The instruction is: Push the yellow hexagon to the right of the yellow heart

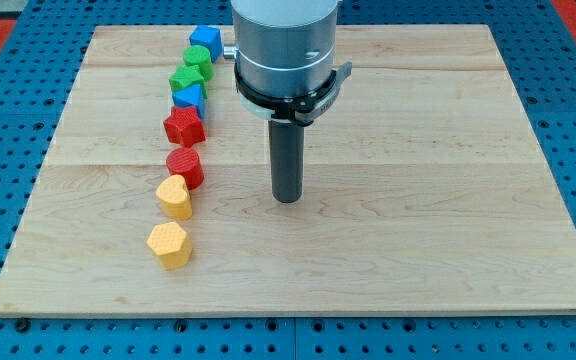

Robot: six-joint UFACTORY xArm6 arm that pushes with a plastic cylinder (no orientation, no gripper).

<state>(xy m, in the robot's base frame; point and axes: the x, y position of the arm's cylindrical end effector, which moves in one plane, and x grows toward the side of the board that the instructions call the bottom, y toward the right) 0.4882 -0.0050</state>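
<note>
My tip (287,198) rests on the wooden board (418,200); it is a plain rod that holds nothing. The yellow hexagon (169,245) sits near the view's bottom, just below the yellow heart (174,197). Both are left of my tip, apart from it.

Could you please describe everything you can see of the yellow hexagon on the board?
The yellow hexagon is a small, chunky block with a flat six-sided top and matte, plastic-looking faces. It lies flat on the wooden board near the view's bottom left, the lowest of a curved line of blocks. The yellow heart sits just above it, with a small gap between them. Nothing touches the hexagon; my tip stands well off to its upper right.
</note>
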